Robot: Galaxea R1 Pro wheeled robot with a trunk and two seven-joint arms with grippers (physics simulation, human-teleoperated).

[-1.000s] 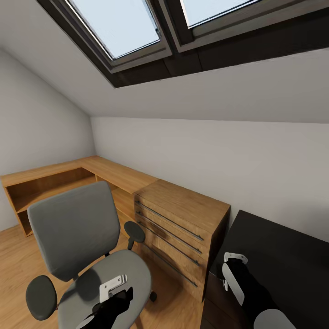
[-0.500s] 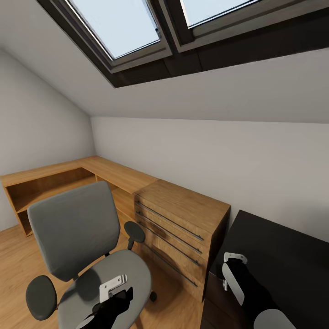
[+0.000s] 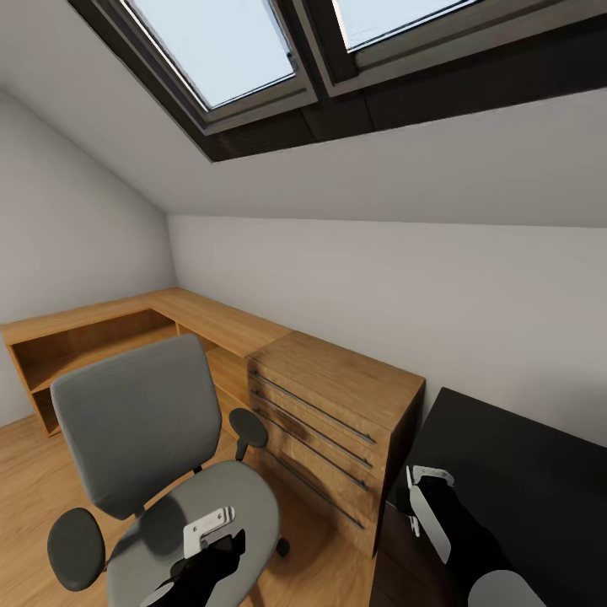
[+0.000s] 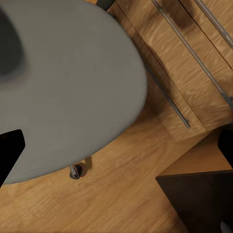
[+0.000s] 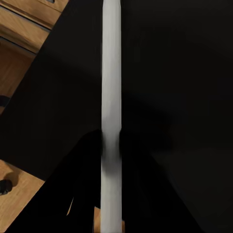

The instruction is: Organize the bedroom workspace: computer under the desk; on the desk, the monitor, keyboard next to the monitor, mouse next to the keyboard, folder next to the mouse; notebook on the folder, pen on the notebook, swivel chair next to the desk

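Note:
The swivel chair with grey seat and back stands at the lower left, in front of the wood cabinet. My left gripper hangs open just above its seat, and nothing lies on the part of the seat I can see. The black-topped desk fills the lower right. My right gripper hovers over the desk's near left corner, shut on a thin white stick, the pen. The pen runs lengthwise between the dark fingers above the black top.
A low light-wood L-shaped cabinet runs along the walls, with a drawer unit standing between chair and desk. A chair castor rests on the wood floor. Sloped ceiling with skylights overhead.
My right gripper has shifted slightly to the left over the desk corner, still holding the pen. The chair and left arm are unmoved.

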